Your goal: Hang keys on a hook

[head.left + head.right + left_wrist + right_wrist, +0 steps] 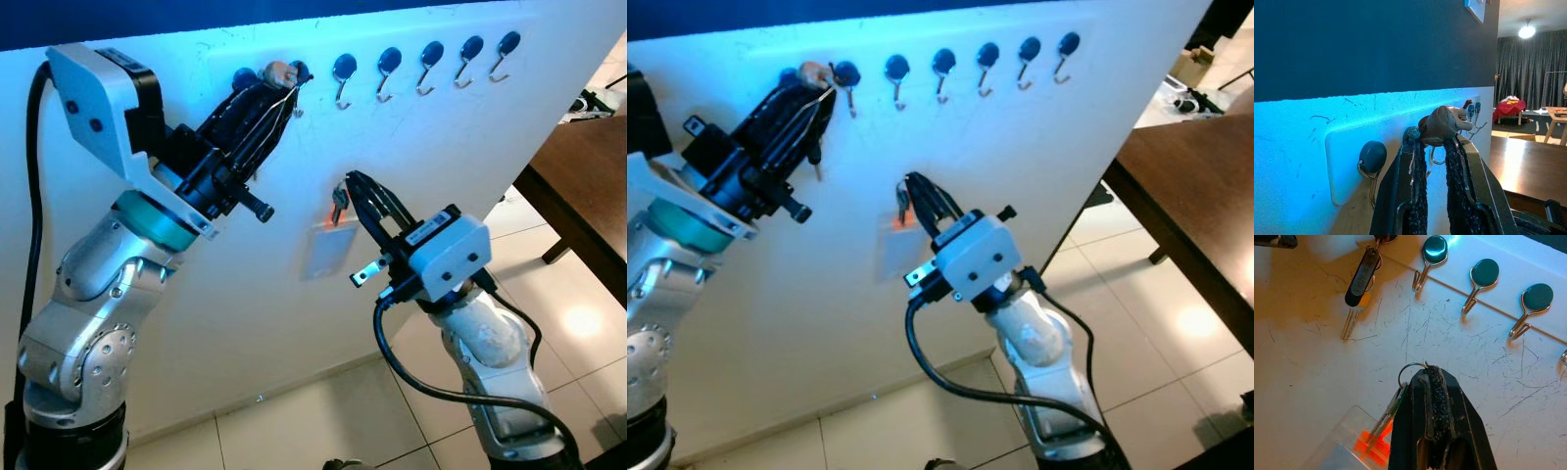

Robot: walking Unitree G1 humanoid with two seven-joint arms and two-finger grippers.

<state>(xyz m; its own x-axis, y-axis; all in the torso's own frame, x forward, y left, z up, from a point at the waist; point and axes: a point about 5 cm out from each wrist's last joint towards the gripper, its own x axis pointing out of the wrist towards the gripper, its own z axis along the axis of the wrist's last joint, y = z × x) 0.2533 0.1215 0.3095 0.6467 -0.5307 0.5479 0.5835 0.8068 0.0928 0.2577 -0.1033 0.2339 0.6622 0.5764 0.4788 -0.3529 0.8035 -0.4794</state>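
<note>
Right pincer [351, 186] sits nearest, fingers clamped shut on a key ring [1409, 372]; its keys and a clear tag with orange print [1371, 443] hang beside the fingers. It's raised against the white wall panel [441, 147], below the hook row, not touching any hook.

Left pincer [276, 93] is higher up, at the left end of the rail. Fingers pinched on a small tan-brown fob [1442, 122] with a wire ring, tips right at the second hook [299, 73]. In the right wrist view a second bunch, black-headed key [1359, 279] plus a plain key, hangs down the wall from near that spot; can't tell whether its ring is over the hook or just held.

Outward: first hook [1371, 159] just beside the left fingers, bare. Five more blue-capped hooks [431, 59] run rightward, all bare. Dark wooden counter [588, 186] off to the right, tiled floor [323, 411] below.
</note>
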